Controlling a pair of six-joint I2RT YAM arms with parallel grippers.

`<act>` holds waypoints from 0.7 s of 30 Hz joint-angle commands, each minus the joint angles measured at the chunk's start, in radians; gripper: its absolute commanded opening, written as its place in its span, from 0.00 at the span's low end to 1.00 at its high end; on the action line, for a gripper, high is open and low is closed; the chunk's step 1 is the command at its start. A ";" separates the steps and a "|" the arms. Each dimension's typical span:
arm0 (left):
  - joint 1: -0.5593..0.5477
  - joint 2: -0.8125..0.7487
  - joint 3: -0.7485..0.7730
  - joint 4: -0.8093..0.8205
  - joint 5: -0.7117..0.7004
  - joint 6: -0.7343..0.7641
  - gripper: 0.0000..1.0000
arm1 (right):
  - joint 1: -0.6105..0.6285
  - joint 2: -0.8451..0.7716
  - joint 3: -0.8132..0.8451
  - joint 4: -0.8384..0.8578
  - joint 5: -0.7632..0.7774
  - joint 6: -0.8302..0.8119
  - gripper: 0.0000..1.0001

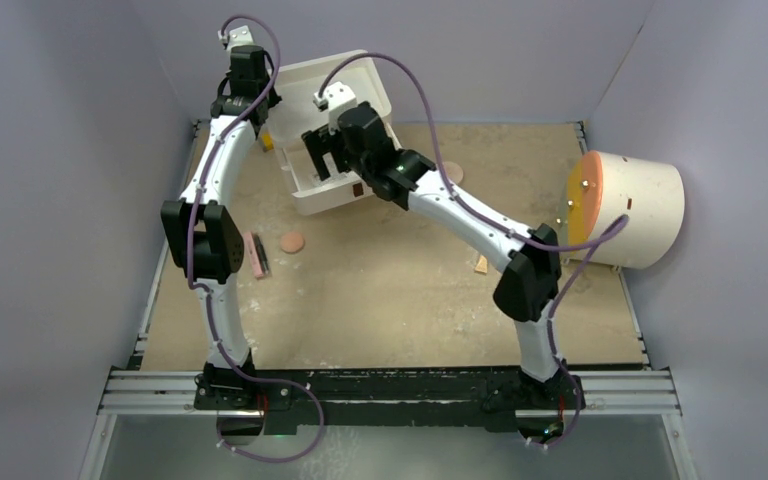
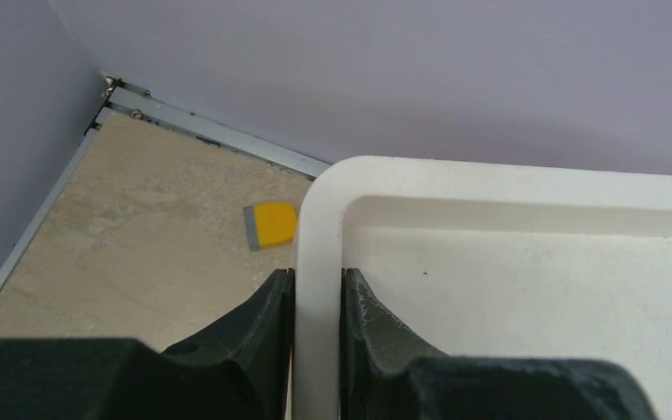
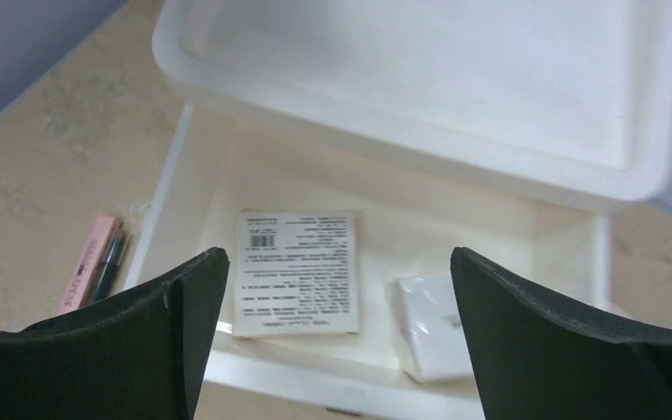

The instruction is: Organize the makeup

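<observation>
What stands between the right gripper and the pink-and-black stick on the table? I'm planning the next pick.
Only the white box's side wall: the open right gripper hangs over the box's inside, while the pink-and-black stick lies outside on the table beside that wall. The left gripper holds the lid up.

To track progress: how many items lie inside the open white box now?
2. A square printed box lies flat near the middle; a white packet lies beside it, partly behind the right gripper. More may be hidden.

The case (image 3: pixel 420 114) is white, the stick (image 3: pixel 87 262) is pink (black along one side), the block (image 2: pixel 273 225) is yellow, the disc (image 1: pixel 292 243) is peach.
</observation>
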 commanded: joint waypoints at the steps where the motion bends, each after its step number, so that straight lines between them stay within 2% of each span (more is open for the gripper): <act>1: -0.001 0.087 -0.032 -0.204 0.055 -0.018 0.00 | 0.000 -0.240 -0.116 0.245 0.163 -0.090 0.99; 5: -0.001 0.075 -0.042 -0.195 0.048 -0.020 0.00 | 0.003 -0.400 -0.308 0.268 0.182 -0.055 0.99; 8: -0.001 0.075 -0.043 -0.191 0.068 -0.018 0.00 | 0.004 -0.490 -0.478 0.251 0.137 -0.046 0.99; 11: -0.001 0.078 -0.049 -0.177 0.106 -0.027 0.00 | 0.005 -0.555 -0.636 0.278 0.089 0.041 0.99; 14: -0.002 0.080 -0.058 -0.164 0.125 -0.035 0.00 | 0.015 -0.561 -0.731 0.264 0.038 0.114 0.99; 17: -0.004 0.081 -0.068 -0.161 0.120 -0.034 0.00 | 0.063 -0.539 -0.805 0.264 0.065 0.131 0.99; 21: -0.004 0.073 -0.095 -0.151 0.113 -0.032 0.00 | 0.090 -0.477 -0.817 0.268 0.094 0.147 0.99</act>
